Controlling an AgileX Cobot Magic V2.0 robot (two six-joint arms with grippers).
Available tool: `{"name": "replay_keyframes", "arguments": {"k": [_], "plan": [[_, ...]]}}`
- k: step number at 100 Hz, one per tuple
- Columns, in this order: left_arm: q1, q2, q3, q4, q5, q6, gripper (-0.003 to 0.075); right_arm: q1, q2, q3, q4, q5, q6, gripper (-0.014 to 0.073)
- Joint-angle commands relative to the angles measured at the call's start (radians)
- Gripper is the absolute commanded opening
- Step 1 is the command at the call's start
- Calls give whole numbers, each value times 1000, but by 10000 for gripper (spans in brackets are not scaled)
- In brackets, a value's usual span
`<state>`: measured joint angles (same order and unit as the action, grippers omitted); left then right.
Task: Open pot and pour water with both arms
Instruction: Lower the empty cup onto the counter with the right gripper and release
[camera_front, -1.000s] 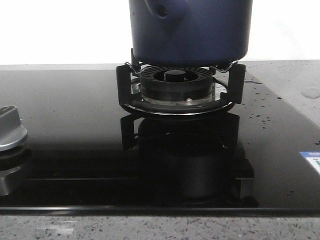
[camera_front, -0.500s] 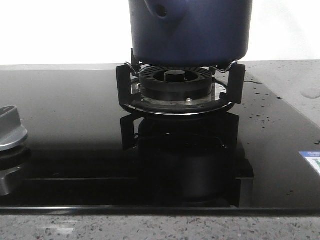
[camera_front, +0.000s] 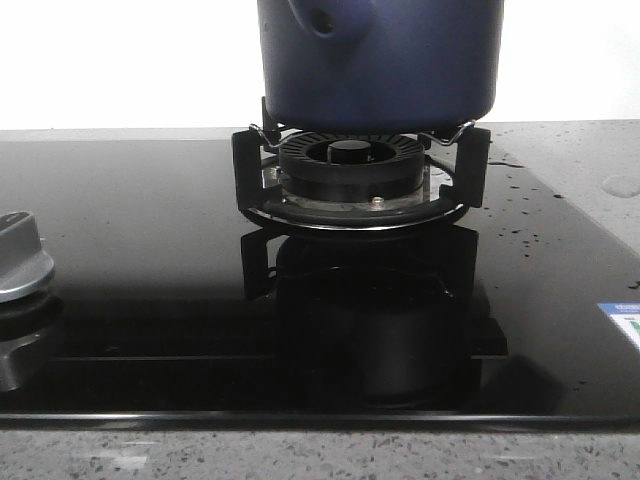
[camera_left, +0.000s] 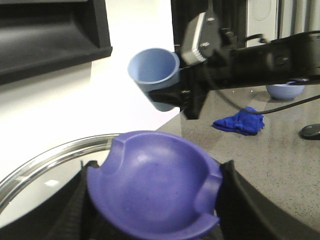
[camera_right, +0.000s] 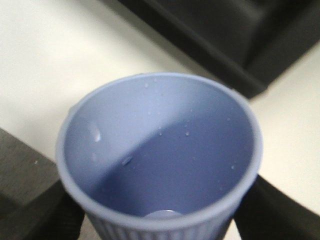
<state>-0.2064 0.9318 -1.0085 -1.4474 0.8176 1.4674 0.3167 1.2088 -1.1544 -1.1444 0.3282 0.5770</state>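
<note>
The dark navy pot (camera_front: 380, 60) stands on the black burner grate (camera_front: 355, 170); its top is out of the front view, and no gripper shows there. In the left wrist view my left gripper (camera_left: 155, 200) is shut on the purple knob (camera_left: 155, 182) of the glass lid, whose steel rim (camera_left: 45, 160) shows behind the knob. My right gripper (camera_left: 177, 95) is shut on a pale blue ribbed cup (camera_left: 152, 70), held upright in the air. The right wrist view looks into the cup (camera_right: 160, 150), held between the right gripper's (camera_right: 160, 222) fingers, with droplets on its inner wall.
The black glass cooktop (camera_front: 130, 230) has a silver knob (camera_front: 20, 260) at the left. A grey speckled counter (camera_left: 280, 165) holds a blue cloth (camera_left: 240, 120) and a blue bowl (camera_left: 286, 90). A dark hood (camera_left: 50, 35) hangs above.
</note>
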Motion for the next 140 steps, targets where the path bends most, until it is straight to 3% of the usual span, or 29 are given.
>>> {"name": "replay_keyframes", "arguments": {"k": [1,10,23,43,77,94,101,119,140], "plan": [[-18,12,-30,-94,-21,-7,179,-71,-96,75,35,-79,64,258],[-39,26,-30,-96,-21,-7,179,-162,-160,208,35,-186,169,258],[-55,41,-30,-96,-21,-7,179,-329,-217,420,35,-448,273,258],[-57,47,-30,-103,-21,-7,179,-502,-196,623,93,-737,280,258],[-57,47,-30,-103,-21,-7,179,-528,-136,671,120,-744,280,287],[-57,47,-30,-103,-19,-7,179,-528,-136,671,120,-773,280,591],[-57,47,-30,-103,-19,-7,179,-528,-149,671,120,-773,293,670],[-91,66,-35,-105,-40,9,179,-528,-277,671,120,-771,317,656],[-163,176,-76,-187,-82,128,179,-528,-471,671,120,-769,324,656]]}}
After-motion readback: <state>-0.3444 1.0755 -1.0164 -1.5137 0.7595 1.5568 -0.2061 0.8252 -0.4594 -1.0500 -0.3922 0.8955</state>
